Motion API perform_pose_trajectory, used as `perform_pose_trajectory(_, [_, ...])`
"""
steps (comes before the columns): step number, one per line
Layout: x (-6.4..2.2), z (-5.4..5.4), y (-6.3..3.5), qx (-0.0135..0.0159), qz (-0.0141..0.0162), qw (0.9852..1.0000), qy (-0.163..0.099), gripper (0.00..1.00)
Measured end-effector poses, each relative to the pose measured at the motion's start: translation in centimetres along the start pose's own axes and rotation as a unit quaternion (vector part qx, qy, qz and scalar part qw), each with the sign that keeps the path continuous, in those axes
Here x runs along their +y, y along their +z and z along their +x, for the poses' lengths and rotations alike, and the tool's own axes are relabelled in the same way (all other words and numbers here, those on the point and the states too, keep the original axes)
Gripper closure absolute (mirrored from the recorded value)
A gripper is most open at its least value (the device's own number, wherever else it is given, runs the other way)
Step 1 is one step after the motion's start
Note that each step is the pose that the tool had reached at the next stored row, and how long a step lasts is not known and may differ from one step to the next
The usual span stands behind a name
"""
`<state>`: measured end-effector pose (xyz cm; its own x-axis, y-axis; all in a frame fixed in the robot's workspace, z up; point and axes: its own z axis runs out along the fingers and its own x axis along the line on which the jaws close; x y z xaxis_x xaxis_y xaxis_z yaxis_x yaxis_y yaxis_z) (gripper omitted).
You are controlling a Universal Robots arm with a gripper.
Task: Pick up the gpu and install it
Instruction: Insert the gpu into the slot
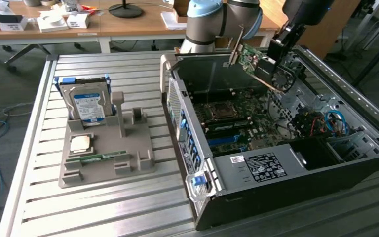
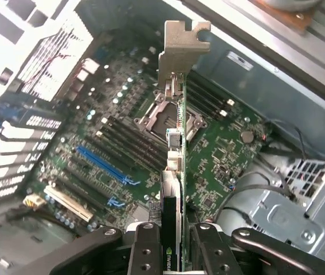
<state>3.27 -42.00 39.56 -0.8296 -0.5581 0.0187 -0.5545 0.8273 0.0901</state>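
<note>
The gpu (image 1: 260, 65), a green board with a black fan and a pale metal end bracket, hangs tilted above the open computer case (image 1: 275, 170). My gripper (image 1: 276, 53) is shut on its upper edge. In the wrist view the gpu (image 2: 176, 166) is seen edge-on between my two fingers (image 2: 145, 249), and my gripper (image 2: 176, 255) clamps its near end. Its bracket (image 2: 183, 46) points away over the motherboard (image 2: 225, 154). A blue expansion slot (image 2: 102, 163) lies on the board off to one side of the card. The card is apart from the motherboard (image 1: 242, 121).
A grey holder (image 1: 107, 163) on the slatted metal table (image 1: 97, 212) carries a blue-labelled hard drive (image 1: 88, 103), a processor chip (image 1: 81, 143) and a green memory stick (image 1: 104, 157). Case walls surround the board. A wooden desk (image 1: 124, 24) stands behind.
</note>
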Motion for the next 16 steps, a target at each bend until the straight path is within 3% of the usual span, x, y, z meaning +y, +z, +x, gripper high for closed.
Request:
perform_pose_trajectory(4, [0.0, 0.0, 0.01, 0.003, 0.0006, 0.9995, -0.033, 0.74])
perform_pose_trajectory(8, [0.0, 0.0, 0.02, 0.0058, 0.0012, 0.9979, -0.064, 0.74])
perform_pose_trajectory(16, [0.0, 0.0, 0.03, 0.0114, 0.0023, 0.9921, -0.125, 0.74])
